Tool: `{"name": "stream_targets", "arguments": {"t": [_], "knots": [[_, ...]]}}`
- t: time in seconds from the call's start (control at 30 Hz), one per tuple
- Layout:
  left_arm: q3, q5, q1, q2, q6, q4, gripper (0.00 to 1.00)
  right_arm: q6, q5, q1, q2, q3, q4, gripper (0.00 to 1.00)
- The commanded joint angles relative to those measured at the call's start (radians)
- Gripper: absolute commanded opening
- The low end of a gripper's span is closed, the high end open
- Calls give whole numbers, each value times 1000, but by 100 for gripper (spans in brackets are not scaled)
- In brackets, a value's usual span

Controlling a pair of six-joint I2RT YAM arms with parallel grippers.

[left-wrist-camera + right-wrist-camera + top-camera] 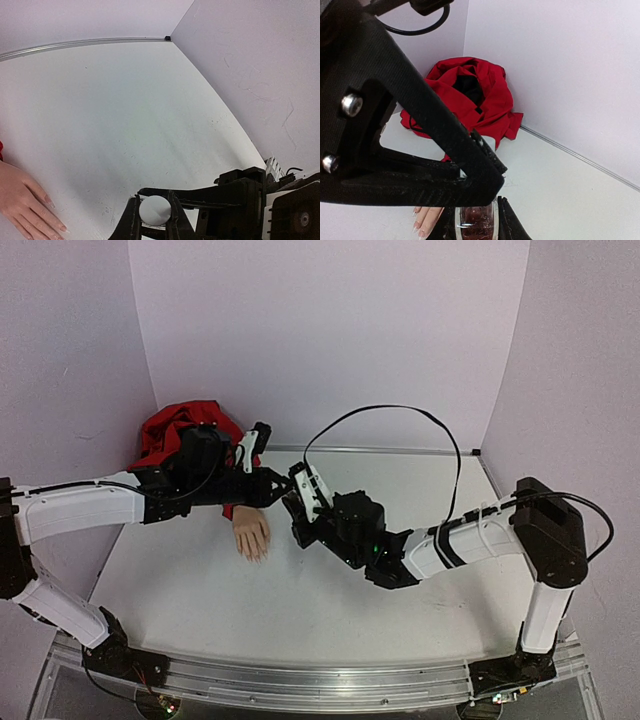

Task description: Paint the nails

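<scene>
The flesh-coloured mannequin hand (250, 533) lies palm down on the white table, its red sleeve (180, 432) bunched in the back left corner. Its pale nails (50, 204) point toward the near edge and also show in the right wrist view (415, 230). My left gripper (284, 491) is shut on the round white cap (155, 210). My right gripper (297, 513) is shut on the glass polish bottle (476, 223) with dark red liquid. The two grippers meet just right of the mannequin hand, the left fingers (445, 135) directly over the bottle. Any brush is hidden.
The white table (400, 620) is walled by lilac panels at the back and sides, with a metal strip (380, 450) along the back edge. A black cable (400, 412) loops above the right arm. The red fabric (470, 95) sits against the back wall.
</scene>
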Motion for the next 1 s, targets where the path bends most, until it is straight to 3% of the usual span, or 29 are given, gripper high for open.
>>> {"name": "stream_targets", "arguments": {"t": [0.0, 0.1, 0.2, 0.43, 0.63, 0.97], "knots": [[28, 175, 13, -28, -59, 36, 16, -80, -52, -32, -78, -28, 56, 0], [18, 320, 68, -58, -32, 40, 39, 42, -371, -83, -186, -90, -2, 0], [-4, 446, 109, -98, 2, 60, 54, 183, -677, -144, -242, -107, -41, 0], [-35, 664, 135, -104, -54, 222, 61, 334, -1072, -195, -256, -76, -22, 0], [-20, 746, 104, -78, -65, 314, 53, 393, -1173, -195, -207, -36, 35, 0], [-40, 754, 76, -77, -13, 314, 42, 433, -1074, -203, -197, -65, 118, 0]]}}
